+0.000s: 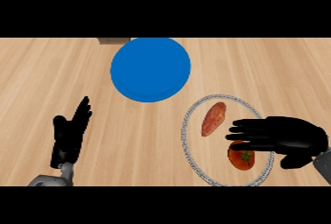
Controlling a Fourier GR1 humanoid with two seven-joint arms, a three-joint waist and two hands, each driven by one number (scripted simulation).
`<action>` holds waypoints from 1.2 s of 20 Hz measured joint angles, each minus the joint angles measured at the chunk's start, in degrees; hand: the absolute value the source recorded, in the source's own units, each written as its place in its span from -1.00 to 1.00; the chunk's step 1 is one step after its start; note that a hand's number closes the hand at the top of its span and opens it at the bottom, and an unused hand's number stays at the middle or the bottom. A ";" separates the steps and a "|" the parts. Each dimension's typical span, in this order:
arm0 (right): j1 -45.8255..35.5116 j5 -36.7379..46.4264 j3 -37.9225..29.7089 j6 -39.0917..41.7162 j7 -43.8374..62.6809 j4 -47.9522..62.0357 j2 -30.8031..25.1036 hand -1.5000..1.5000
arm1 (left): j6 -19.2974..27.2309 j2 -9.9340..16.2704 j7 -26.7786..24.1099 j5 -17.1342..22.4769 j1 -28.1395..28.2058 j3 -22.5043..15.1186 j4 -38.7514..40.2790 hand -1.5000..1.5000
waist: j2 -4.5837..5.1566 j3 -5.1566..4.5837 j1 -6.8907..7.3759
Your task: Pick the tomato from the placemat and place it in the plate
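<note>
Lying on the placemat (194, 144), the tomato (243, 159) sits just under the right robot hand (284, 136), whose fingers are straight and spread, holding nothing. A reddish sweet potato (213, 118) lies close beside; closing carelessly could nudge it. The blue plate (150, 69) waits up the counter (45, 74). The left robot hand (70, 133) rests open.

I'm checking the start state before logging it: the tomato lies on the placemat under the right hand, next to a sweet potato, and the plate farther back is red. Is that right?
One detail is wrong: the plate is blue, not red, as the head view shows. The rest stands: the tomato lies on the placemat under the right hand, next to the sweet potato.
</note>
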 measured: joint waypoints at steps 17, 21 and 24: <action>1.07 12.76 -1.23 -0.49 -0.39 4.96 8.79 -1.00 | -4.26 -1.76 -1.35 -1.90 -0.89 4.74 2.88 0.00 | -0.03 -0.01 -0.38; 0.34 15.05 -1.39 -0.21 -0.06 6.48 11.43 -1.00 | -5.04 -2.27 -0.72 -2.21 -0.04 5.20 1.58 0.00 | -0.04 -0.01 -0.32; 1.43 17.05 -1.67 -0.30 0.08 6.17 12.65 -1.00 | -5.32 -2.72 -0.72 -2.80 0.13 5.82 1.26 0.00 | -0.05 -0.01 -0.39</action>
